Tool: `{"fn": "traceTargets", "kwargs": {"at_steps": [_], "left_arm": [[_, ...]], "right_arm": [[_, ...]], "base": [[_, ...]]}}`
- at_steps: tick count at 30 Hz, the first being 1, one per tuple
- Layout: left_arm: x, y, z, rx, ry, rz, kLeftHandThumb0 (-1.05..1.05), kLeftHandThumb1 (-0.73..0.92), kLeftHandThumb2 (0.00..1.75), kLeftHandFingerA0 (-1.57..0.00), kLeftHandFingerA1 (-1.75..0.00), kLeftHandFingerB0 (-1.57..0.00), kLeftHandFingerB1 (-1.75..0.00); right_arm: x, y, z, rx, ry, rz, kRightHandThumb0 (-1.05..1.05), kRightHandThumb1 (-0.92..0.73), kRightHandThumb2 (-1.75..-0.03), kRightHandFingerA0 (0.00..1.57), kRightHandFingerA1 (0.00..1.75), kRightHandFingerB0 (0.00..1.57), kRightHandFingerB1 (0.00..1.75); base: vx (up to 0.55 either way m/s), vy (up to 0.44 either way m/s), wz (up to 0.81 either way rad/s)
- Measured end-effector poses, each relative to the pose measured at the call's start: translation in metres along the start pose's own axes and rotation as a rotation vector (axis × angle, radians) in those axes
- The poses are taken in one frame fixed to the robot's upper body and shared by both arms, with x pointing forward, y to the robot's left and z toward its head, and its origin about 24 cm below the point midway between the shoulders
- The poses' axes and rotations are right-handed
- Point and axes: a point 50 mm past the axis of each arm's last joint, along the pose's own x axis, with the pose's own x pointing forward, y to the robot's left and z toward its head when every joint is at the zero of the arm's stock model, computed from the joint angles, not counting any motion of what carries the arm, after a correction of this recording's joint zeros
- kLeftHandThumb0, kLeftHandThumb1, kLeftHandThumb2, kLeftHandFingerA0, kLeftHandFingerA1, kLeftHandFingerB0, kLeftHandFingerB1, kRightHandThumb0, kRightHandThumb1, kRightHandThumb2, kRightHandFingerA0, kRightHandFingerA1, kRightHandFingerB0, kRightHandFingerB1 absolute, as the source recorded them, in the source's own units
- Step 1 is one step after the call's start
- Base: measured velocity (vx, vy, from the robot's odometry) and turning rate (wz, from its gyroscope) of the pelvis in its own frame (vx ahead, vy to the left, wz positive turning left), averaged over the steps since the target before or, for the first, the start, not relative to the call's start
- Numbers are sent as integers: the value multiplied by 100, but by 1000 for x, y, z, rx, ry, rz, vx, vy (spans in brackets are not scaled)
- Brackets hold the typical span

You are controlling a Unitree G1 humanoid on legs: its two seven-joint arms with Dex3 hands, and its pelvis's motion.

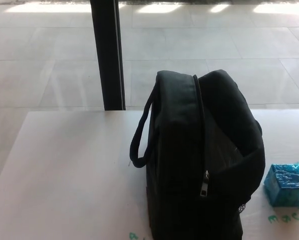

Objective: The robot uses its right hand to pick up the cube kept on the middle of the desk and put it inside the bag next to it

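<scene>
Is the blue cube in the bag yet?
No. The cube sits on the desk, to the right of the bag.

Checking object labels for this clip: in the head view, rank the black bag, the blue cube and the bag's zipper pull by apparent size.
1. Black bag, by far the largest.
2. Blue cube, small, beside the bag.
3. Zipper pull, smallest.

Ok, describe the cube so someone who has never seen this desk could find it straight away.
Start at the white desk and find the big black bag standing upright on it. Look just past the bag's right side, near the picture's right edge: the cube sits there on the desk. It is small, bright blue and shiny, the only colourful object beside the bag.
</scene>
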Motion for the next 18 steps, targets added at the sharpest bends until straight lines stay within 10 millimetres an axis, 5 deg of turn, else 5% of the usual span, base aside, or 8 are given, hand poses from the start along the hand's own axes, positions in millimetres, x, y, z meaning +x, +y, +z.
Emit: {"fn": "traceTargets", "kwargs": {"at_steps": [4,7,10,11,12,14,15,18], "left_arm": [[-1,1,1,-18,-10,-40,-79,54,90,-28,-55,-20,-47],[-1,0,1,-19,-12,-63,-76,70,60,-28,-50,-21,-37],[-1,-1,4,-26,-24,-85,-76,69,60,-28,-49,-21,-37],[-2,-1,5,-29,-29,-92,-79,52,88,-26,-55,-19,-47],[-2,-1,5,-32,-33,-97,-78,53,89,-24,-55,-18,-47],[-2,-2,6,-35,-37,-105,-78,53,88,-25,-55,-18,-47],[-2,-2,6,-36,-38,-108,-78,53,88,-26,-55,-19,-47],[-2,-2,7,-37,-43,-115,-76,52,87,-25,-55,-18,-47]], "right_arm": [[0,-13,10,108,-44,-37,-73,-57,-93,25,68,16,45],[1,-26,35,185,-133,-85,-72,-56,-90,19,60,10,43],[3,-37,76,257,-277,-119,-75,-53,-90,23,64,16,47],[2,-39,90,273,-324,-125,-77,-51,-89,23,67,18,53],[1,-40,103,288,-365,-124,-80,-64,-60,24,72,25,52],[0,-40,125,316,-435,-113,-80,-51,-91,23,65,19,55],[-1,-40,133,321,-460,-107,-77,-68,-61,21,64,20,47],[-8,-34,168,321,-568,-72,-64,-72,-62,20,46,20,28]], "base": [[0,0,0],[0,0,0],[0,0,0],[0,0,0],[0,0,0],[0,0,0],[0,0,0],[0,0,0]]}}
